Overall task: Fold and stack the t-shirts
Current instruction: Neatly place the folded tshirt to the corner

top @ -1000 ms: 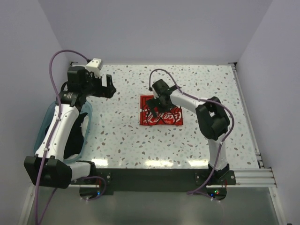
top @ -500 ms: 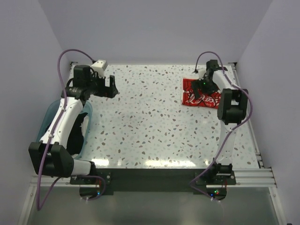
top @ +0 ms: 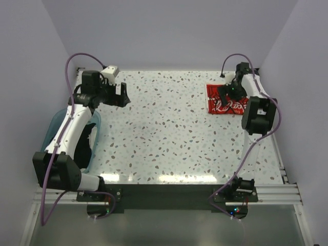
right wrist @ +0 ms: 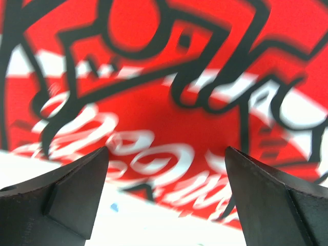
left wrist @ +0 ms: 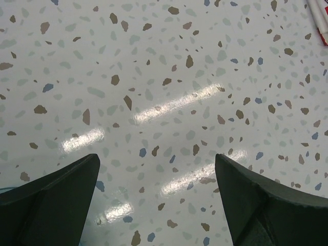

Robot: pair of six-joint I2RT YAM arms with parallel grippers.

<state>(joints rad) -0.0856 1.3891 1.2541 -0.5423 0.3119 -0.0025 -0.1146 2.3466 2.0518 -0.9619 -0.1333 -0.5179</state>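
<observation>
The white t-shirt with the red print panel lies folded flat at the far right of the table. My right gripper hovers low over it with its jaws wide apart. In the right wrist view the red print fills the frame between the spread fingers, and my right gripper holds nothing. The black t-shirt lies in the teal tub at the left, partly hidden by my left arm. My left gripper is open and empty above the bare table, far left.
The speckled table lies between the two arms. The enclosure's walls close in the back and both sides. A metal rail runs along the table's right edge, close to the folded shirt.
The red-print shirt went with my right gripper from the table's middle to the far right. The right arm is now stretched out there. The left arm barely shifted.
</observation>
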